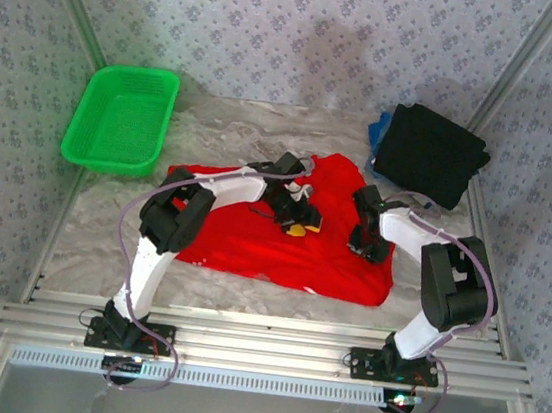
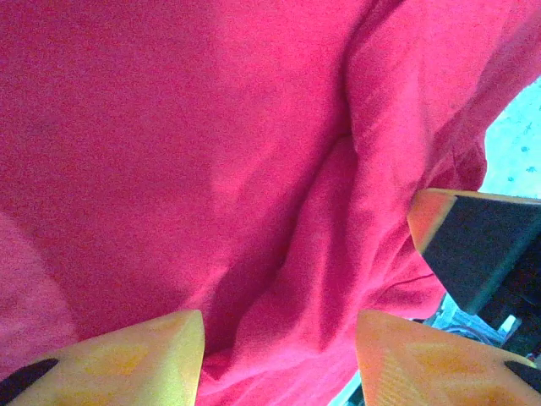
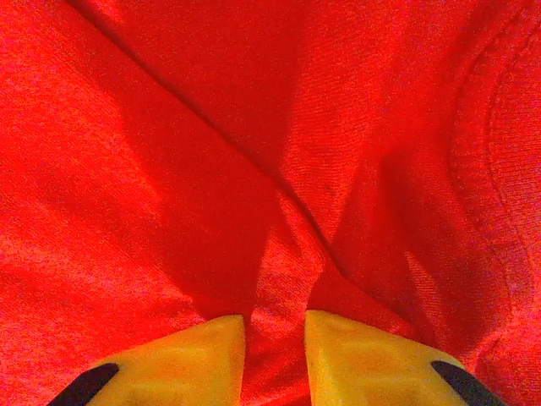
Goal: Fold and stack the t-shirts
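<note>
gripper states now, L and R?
Left gripper: open, over the red t-shirt.
Right gripper: closed, pinching a fold of the red t-shirt.

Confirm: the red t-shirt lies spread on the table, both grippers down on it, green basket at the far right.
Wrong on one point: the top external view shows the green basket at the far left. The red t-shirt does lie spread, left gripper and right gripper down on it.

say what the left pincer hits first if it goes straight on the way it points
The bright red cloth t-shirt: a raised fold lies right ahead of the left pincer, seemingly very close.
</note>
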